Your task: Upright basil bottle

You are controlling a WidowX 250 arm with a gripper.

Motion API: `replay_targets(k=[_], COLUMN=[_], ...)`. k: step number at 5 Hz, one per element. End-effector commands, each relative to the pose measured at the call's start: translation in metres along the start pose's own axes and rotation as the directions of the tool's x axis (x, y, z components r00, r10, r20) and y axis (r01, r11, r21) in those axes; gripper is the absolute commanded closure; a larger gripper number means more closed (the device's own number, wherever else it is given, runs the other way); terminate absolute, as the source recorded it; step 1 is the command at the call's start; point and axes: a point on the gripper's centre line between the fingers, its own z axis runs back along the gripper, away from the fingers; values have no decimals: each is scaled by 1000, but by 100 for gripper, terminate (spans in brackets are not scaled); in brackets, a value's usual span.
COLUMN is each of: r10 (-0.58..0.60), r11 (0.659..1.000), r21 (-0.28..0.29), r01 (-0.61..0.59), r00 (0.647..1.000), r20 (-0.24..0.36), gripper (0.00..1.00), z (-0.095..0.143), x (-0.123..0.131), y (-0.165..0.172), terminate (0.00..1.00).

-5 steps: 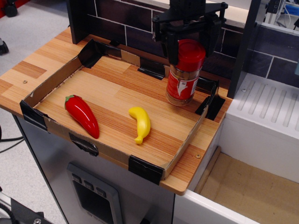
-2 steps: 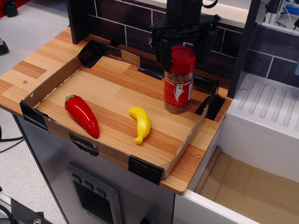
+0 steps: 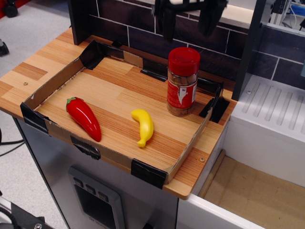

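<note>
The basil bottle stands upright on the wooden floor of the cardboard tray, near its far right corner. It is a clear jar with a wide red cap, a red-white-green label and brownish contents. My gripper hangs above the bottle at the top edge of the view. Its two dark fingers are spread apart, open and empty. It is clear of the red cap.
A red pepper lies at the tray's front left. A yellow banana lies in the front middle. A dark tiled wall stands behind the tray. A white drainer surface sits to the right.
The bottle was set down upright in the tray. My gripper opened, let go of it and rose straight up away from the cap.
</note>
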Motion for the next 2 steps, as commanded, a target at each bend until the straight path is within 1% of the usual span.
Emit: replay_targets(k=[1,2], r10=[-9,-9], r11=[995,995], r21=[-94,-94], r01=[15,15], r00=[998,998], r20=[61,61], gripper=[0,0], z=[45,45], x=[15,15], y=[1,1], terminate=[0,100])
